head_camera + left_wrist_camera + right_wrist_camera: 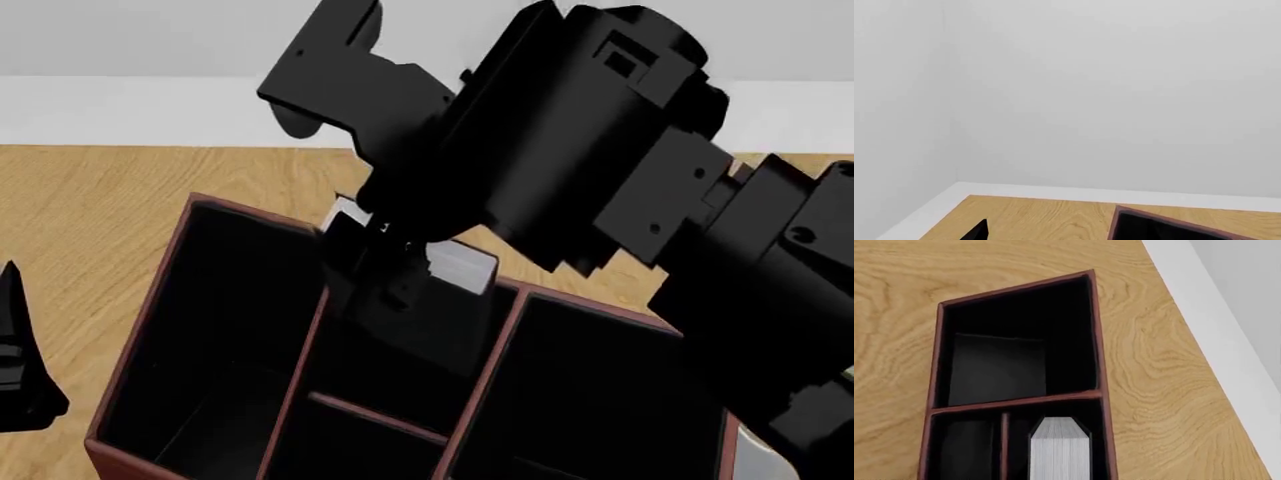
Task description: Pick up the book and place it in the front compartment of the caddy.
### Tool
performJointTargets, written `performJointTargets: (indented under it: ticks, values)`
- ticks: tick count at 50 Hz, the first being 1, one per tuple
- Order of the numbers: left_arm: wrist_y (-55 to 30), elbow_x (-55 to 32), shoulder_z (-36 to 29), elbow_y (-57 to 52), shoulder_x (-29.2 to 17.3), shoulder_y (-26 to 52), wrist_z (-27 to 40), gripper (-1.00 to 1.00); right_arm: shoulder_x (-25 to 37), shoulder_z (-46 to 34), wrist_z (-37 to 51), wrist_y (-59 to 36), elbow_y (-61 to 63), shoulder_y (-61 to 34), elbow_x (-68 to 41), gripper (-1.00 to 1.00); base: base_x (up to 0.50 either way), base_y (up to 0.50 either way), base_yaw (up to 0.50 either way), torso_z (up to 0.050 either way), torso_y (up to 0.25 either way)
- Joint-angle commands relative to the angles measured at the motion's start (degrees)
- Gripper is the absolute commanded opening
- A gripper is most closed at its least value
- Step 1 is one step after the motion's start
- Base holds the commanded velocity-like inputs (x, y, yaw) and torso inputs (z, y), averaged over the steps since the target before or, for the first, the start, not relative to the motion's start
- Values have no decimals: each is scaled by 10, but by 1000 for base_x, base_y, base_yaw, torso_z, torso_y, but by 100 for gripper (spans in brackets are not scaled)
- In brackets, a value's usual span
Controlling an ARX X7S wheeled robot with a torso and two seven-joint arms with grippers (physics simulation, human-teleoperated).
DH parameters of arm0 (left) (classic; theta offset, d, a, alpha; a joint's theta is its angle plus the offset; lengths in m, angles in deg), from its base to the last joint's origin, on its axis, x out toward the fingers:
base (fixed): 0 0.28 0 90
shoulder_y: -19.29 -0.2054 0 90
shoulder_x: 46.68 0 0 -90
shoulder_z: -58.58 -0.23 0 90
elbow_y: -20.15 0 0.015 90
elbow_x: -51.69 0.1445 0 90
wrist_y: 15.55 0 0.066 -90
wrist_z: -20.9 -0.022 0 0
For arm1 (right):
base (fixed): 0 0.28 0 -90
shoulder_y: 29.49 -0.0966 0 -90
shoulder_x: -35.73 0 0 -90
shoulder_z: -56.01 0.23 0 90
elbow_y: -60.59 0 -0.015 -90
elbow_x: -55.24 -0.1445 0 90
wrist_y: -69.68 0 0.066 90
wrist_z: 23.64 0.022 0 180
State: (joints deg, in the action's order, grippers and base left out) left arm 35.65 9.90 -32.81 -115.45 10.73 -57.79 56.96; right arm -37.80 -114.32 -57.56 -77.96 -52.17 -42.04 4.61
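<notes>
The right pincer (380, 262) is gripping the book (1059, 447) and holding it, white page edges showing, inside a middle compartment of the caddy (200, 300) on the wooden counter (94, 210). The left pincer (20, 370) is idling at the near left, and I cannot tell whether it is released or clenched. If this is not the front compartment, letting go here would be misplacing the book; it could also be snagging on the thin divider (1004, 445) beside it.

Light wooden table (1167, 390); the red-brown caddy (1097, 340) stands on it
</notes>
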Motion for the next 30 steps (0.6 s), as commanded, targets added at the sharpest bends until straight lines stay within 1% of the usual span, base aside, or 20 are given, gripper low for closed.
performJointTargets:
  ticks: [1, 30]
  values:
    - [-3, -5, -1, -2, -1, 4, 3, 100, 4, -1, 4, 20, -2, 8, 27, -100, 0, 0, 0, 0, 0]
    - [11, 0, 0, 2, -5, -8, 1, 100, 8, -5, 23, 39, -9, 54, 33, -100, 0, 0, 0, 0, 1]
